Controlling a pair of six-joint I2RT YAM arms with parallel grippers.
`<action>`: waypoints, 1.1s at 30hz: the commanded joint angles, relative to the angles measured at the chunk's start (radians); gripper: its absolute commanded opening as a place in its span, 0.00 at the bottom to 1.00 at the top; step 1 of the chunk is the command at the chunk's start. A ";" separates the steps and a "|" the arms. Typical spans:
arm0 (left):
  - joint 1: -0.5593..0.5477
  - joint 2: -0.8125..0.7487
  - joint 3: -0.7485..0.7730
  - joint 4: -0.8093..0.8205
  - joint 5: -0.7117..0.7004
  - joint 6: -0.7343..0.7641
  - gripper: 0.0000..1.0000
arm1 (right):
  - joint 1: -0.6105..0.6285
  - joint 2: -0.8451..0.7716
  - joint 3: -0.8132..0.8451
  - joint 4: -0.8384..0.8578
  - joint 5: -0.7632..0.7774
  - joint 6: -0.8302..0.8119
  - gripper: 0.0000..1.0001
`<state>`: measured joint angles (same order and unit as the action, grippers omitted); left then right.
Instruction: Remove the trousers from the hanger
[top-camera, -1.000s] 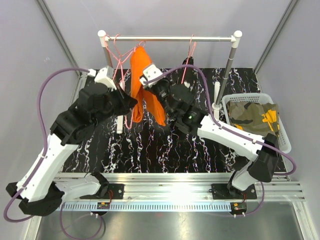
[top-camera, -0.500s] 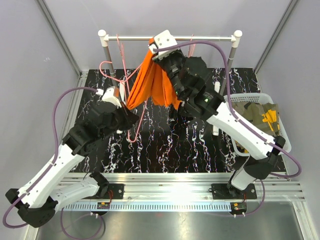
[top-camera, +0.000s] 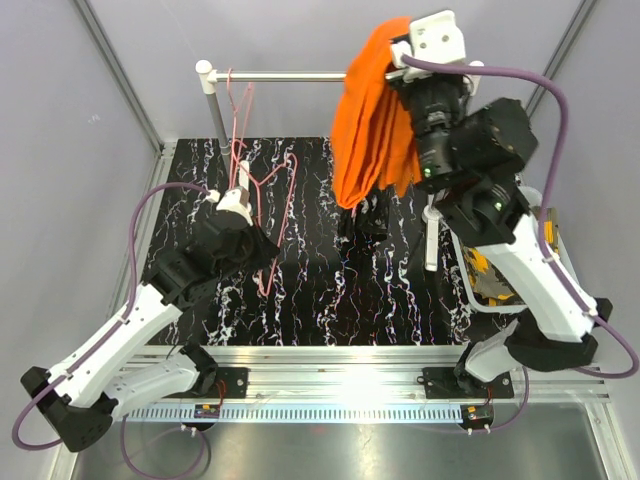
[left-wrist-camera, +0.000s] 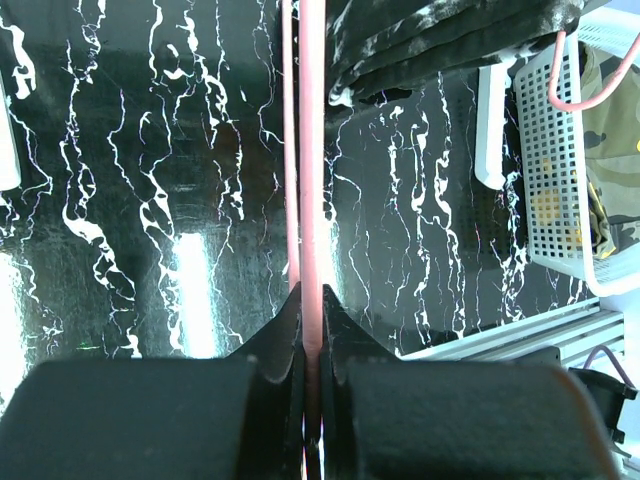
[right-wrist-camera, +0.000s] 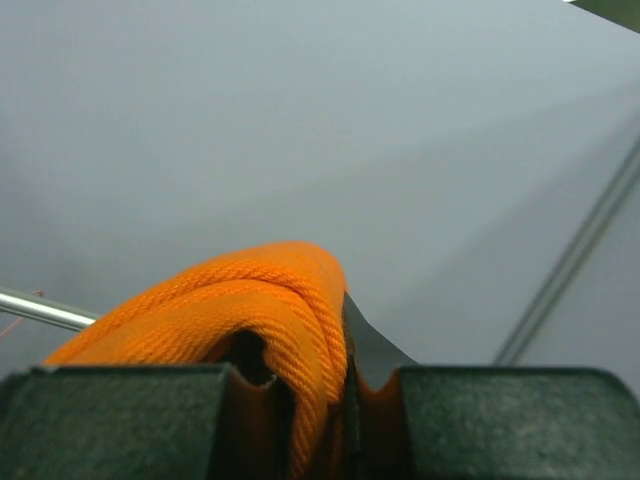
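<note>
My right gripper is shut on the plain orange trousers and holds them high, above the right end of the rail. The wrist view shows the orange cloth bunched between the jaws of the gripper. My left gripper is shut on a bare pink wire hanger over the black marbled mat. In the left wrist view the hanger rod runs up from this gripper. The black trousers with white markings hang below the orange ones and show in the left wrist view. The camouflage trousers lie in the basket.
A white basket stands at the right edge of the mat, mostly hidden behind my right arm in the top view. Another pink hanger hangs at the left end of the rail. White rail posts stand at the back.
My right gripper has lifted the orange trousers up and to the right, off the pink hanger. My left gripper has drawn the hanger down, away from the rail.
</note>
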<state>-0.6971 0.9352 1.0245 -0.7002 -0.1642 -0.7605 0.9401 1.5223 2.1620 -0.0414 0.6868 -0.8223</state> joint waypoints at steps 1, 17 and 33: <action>-0.001 -0.029 0.003 0.059 -0.006 0.003 0.00 | -0.020 -0.125 -0.045 0.196 0.085 -0.158 0.00; -0.001 -0.093 -0.009 0.030 -0.017 0.029 0.00 | -0.483 -0.566 -0.927 0.552 0.287 -0.273 0.00; -0.001 -0.141 -0.138 0.097 0.121 0.136 0.00 | -0.845 -0.712 -1.361 0.822 0.329 -0.512 0.00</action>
<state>-0.6971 0.8257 0.9104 -0.6926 -0.0994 -0.6712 0.1036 0.8852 0.8001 0.6132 1.0786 -1.2163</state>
